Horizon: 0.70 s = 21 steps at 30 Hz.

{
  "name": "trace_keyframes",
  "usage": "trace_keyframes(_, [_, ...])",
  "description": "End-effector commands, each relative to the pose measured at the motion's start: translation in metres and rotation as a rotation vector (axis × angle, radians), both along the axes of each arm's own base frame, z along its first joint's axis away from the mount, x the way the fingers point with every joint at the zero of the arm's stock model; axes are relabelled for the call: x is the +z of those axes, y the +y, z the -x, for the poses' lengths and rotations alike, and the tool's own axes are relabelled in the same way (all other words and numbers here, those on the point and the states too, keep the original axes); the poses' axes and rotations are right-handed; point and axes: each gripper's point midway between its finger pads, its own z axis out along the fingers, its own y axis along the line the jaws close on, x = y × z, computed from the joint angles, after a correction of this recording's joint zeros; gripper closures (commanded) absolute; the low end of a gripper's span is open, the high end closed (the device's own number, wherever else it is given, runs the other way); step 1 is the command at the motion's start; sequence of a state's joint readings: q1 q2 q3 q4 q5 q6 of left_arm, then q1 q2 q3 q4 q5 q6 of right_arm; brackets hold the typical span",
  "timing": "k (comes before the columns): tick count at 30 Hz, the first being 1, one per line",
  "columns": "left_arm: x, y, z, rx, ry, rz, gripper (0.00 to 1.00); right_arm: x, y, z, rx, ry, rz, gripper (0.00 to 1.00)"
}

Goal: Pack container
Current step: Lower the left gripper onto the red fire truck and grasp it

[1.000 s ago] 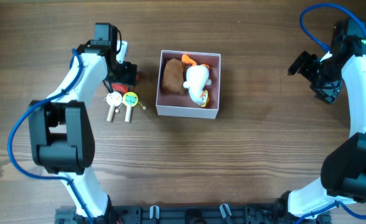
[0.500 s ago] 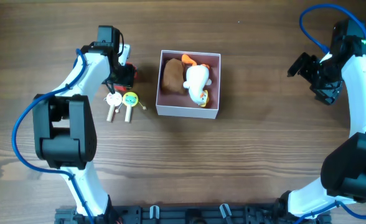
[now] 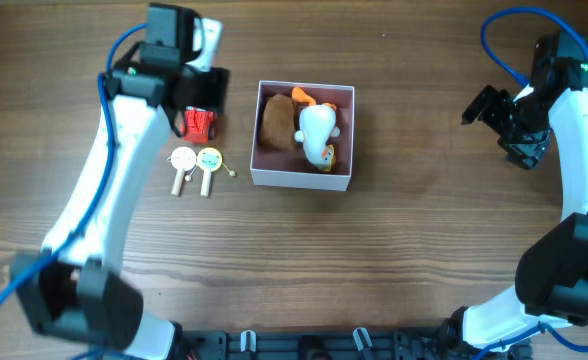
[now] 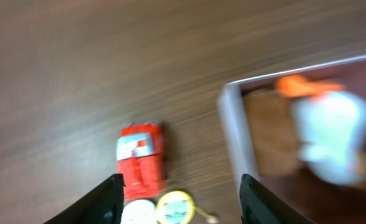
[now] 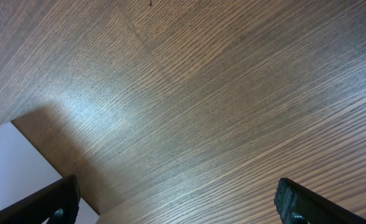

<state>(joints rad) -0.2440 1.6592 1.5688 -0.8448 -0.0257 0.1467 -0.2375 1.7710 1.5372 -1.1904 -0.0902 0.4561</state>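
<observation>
Pink-lined with thin white walls, the container (image 3: 301, 180) sits near the middle of the wooden worktop (image 3: 374, 260), with a brown plush toy (image 3: 274, 122) and a white duck toy (image 3: 317, 128) lying side by side inside it. The left claw (image 4: 182, 186) hangs partly open and empty above a red toy car (image 4: 142, 160), which rests just left of the container, near a white disc (image 3: 182, 158) and a yellow-green disc (image 3: 210, 158). The right claw (image 5: 177, 202) is spread wide with nothing between its fingers, well apart from the container at the right.
</observation>
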Motion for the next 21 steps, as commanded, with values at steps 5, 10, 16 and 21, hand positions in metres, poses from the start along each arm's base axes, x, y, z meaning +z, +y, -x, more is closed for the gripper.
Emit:
trace_keyframes(5, [0.005, 0.012, 0.009, 0.170, -0.015, -0.097, 0.18, -0.007, 0.004, 0.002, -0.011, 0.022, -0.024, 0.00])
trace_keyframes(10, [-0.048, 0.035, -0.003, 0.223, 0.149, -0.014, 0.14, -0.007, 0.004, 0.002, -0.011, 0.021, -0.023, 0.00])
trace_keyframes(16, [-0.127, 0.058, -0.014, 0.273, 0.330, 0.010, 0.10, -0.007, 0.004, 0.002, -0.011, 0.022, -0.024, 0.00])
trace_keyframes(21, [-0.172, 0.064, -0.021, 0.289, 0.391, -0.004, 0.12, -0.007, 0.004, 0.003, -0.011, 0.025, -0.024, 0.00])
